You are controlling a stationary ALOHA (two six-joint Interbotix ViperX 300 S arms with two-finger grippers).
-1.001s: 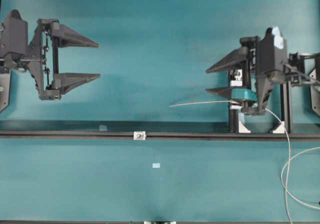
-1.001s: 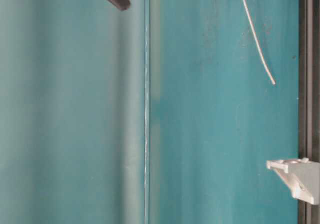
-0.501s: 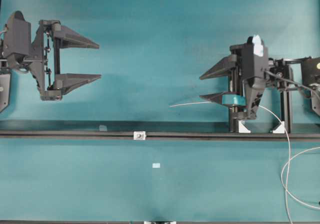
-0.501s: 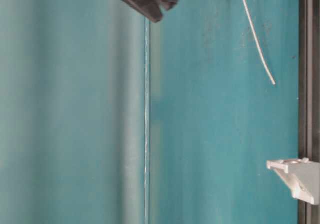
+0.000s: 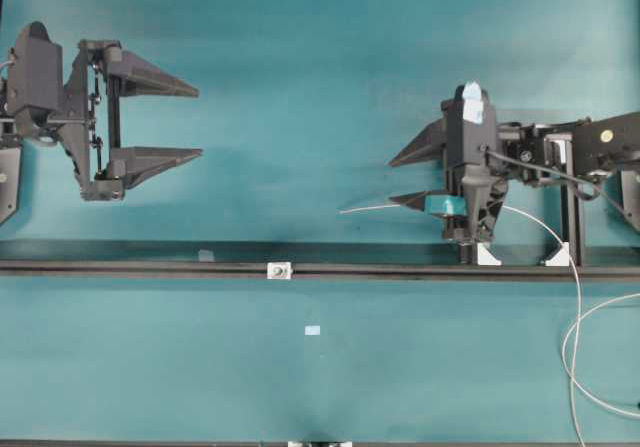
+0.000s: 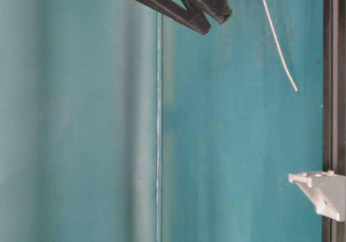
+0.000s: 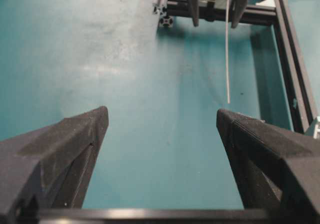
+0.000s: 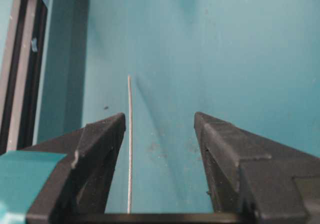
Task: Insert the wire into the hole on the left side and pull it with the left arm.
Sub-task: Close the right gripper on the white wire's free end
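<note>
Lying level, the wire (image 5: 400,207) (tip toward the left hand (image 5: 198,122)).

The hole (image 5: 280,269) is too small to be resolved overhead. The wire (image 5: 385,207) is hidden where it passes under the right gripper (image 5: 398,178), and cut off at the lower edge. The left arm (image 5: 40,77) is cropped at the left edge.

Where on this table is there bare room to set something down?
Bare mat between the left gripper and the right gripper, above the black rail. Also below the rail, except a small tape patch. Crowded at right: frame, wire loops.
</note>
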